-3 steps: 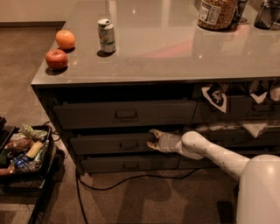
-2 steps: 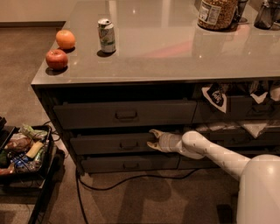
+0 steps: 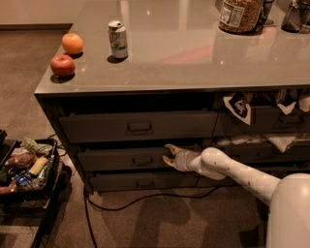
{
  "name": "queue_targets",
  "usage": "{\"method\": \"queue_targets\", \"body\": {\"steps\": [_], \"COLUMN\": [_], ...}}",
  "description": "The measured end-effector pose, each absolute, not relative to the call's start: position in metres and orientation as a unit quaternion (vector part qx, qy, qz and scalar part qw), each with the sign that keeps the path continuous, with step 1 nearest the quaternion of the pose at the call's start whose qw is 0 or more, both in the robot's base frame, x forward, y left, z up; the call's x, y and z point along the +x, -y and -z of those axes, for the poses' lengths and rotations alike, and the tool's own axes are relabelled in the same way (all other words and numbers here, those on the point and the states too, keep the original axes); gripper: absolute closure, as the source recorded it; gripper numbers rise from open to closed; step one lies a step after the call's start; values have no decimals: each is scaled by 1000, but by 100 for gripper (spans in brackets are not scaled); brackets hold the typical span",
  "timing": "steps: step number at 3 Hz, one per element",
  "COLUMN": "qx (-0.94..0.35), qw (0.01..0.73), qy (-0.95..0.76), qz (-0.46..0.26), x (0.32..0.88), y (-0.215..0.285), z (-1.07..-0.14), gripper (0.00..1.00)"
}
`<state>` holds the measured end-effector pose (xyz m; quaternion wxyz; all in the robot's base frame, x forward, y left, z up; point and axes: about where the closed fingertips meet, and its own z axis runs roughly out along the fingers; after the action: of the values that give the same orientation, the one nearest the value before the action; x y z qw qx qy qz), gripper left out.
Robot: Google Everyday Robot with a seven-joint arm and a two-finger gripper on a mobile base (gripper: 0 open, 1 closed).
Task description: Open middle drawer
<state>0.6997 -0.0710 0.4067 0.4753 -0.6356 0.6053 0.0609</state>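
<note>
The middle drawer (image 3: 121,159) is the low dark grey front under the taller top drawer (image 3: 97,127), with a small loop handle (image 3: 143,161) at its centre. My gripper (image 3: 167,154) is at the end of the white arm (image 3: 232,170) that reaches in from the lower right. It sits against the drawer front just right of the handle, with its fingers spread open and nothing between them. The drawer's inside is not visible.
On the counter (image 3: 193,58) stand an orange (image 3: 72,43), an apple (image 3: 63,66), a can (image 3: 118,39) and a jar (image 3: 240,14). The lowest drawer (image 3: 140,182) lies below. A black tray of snacks (image 3: 26,167) sits on the floor at left. A cable (image 3: 145,203) runs along the floor.
</note>
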Motion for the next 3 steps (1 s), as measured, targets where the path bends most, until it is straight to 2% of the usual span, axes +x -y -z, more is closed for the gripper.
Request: {"method": "queue_targets", "body": {"steps": [3], "qx": [-622], "qw": [479], "qy": [-616], "qz": [-67], "x": [700], "y": [73], "z": [-412], "gripper": [100]}}
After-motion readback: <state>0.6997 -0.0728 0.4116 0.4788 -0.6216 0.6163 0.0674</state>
